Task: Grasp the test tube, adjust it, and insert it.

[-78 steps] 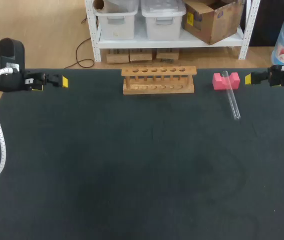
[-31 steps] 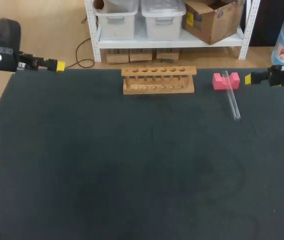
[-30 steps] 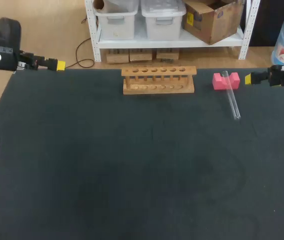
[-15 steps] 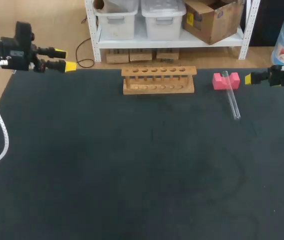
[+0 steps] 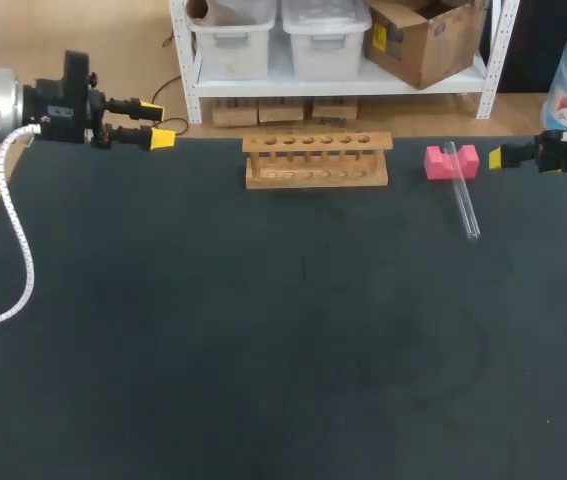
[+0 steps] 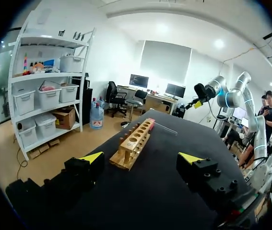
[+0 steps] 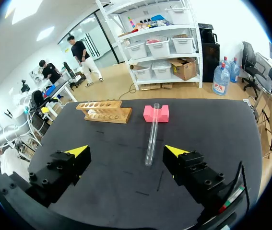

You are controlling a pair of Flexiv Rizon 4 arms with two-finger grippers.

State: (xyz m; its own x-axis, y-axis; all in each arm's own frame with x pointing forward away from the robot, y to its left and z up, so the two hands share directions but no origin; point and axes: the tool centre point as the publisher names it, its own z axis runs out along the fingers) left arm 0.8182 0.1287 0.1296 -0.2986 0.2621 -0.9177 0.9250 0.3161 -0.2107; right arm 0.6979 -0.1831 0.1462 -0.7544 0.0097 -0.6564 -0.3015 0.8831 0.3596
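Weighing which arm is nearer, we are finding the test tube [image 5: 461, 195] lying on the right side of the desk [image 5: 263, 350], its far end resting on the pink block [image 5: 451, 161] and its other end reaching down onto the dark surface, toward the near edge. Our right tool [image 5: 498, 157] is hovering just beside that block, at the desk's right edge. Our left tool [image 5: 158, 122] is hanging well apart from it, on the far side of the wooden rack [image 5: 317, 160], so we are judging the right arm to be the one for the grasp. In the right wrist view the right tool [image 7: 126, 151] is holding its fingers wide apart with nothing between them, and the test tube [image 7: 151, 135] is lying ahead of it, with its long axis running almost straight away from the tool toward the pink block [image 7: 155, 113]. We are therefore expecting to need no turn of the wrist, as the fingers are closing across the glass and not along it. The left tool [image 6: 143, 158] is likewise standing open and empty, facing the wooden rack [image 6: 133, 143] along its length.
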